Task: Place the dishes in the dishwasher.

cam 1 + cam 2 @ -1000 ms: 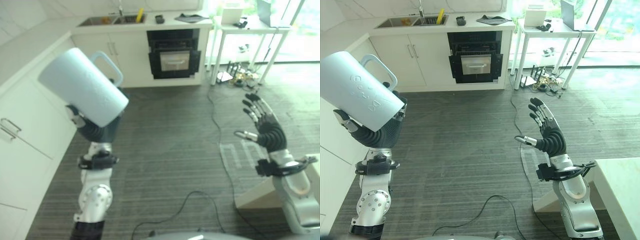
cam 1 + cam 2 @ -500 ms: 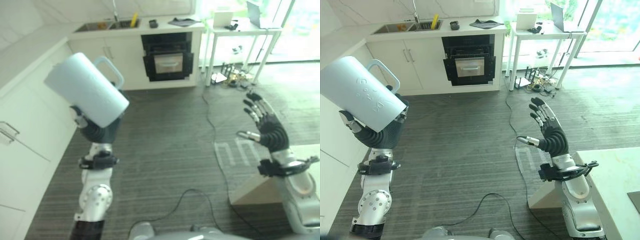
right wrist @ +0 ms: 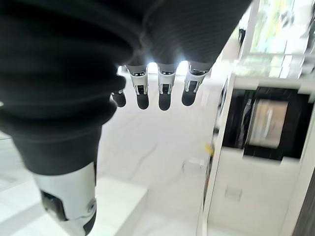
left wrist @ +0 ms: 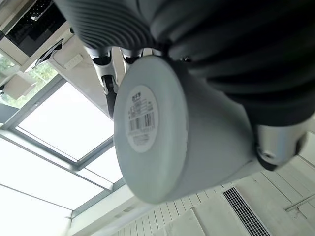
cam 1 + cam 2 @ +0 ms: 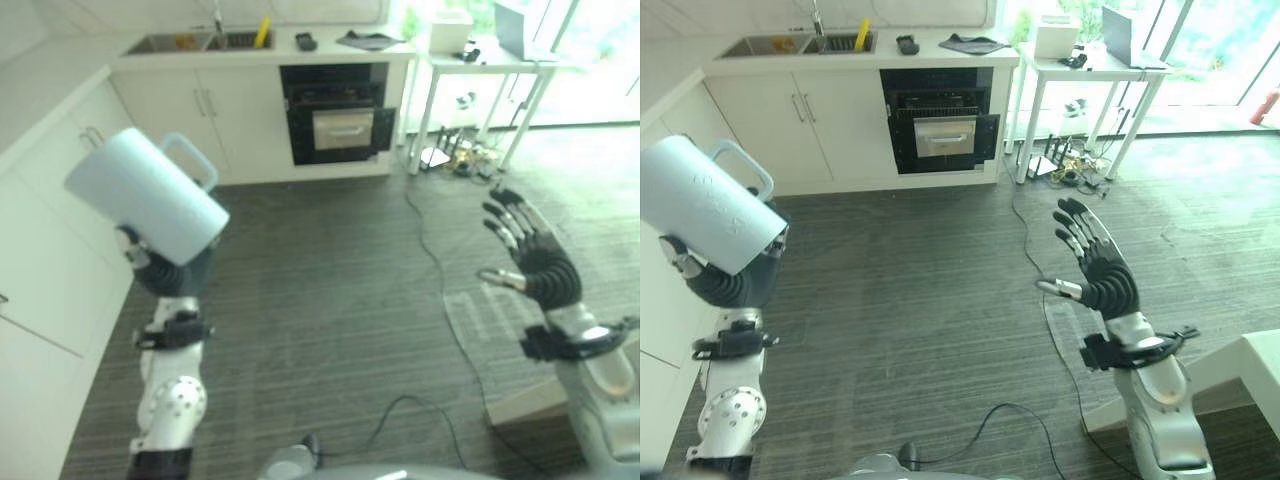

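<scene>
Above the grey floor (image 5: 930,330) we find the pale blue mug (image 5: 145,195) tilted, left robot hand (image 5: 735,280) curled round it; right robot hand (image 5: 1095,270) spread, empty. We advise keeping grip firm while approaching the dishwasher (image 5: 940,125).

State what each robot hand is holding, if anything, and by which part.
The left hand grips the pale blue jug round its body; the right hand is open, holding nothing.
</scene>
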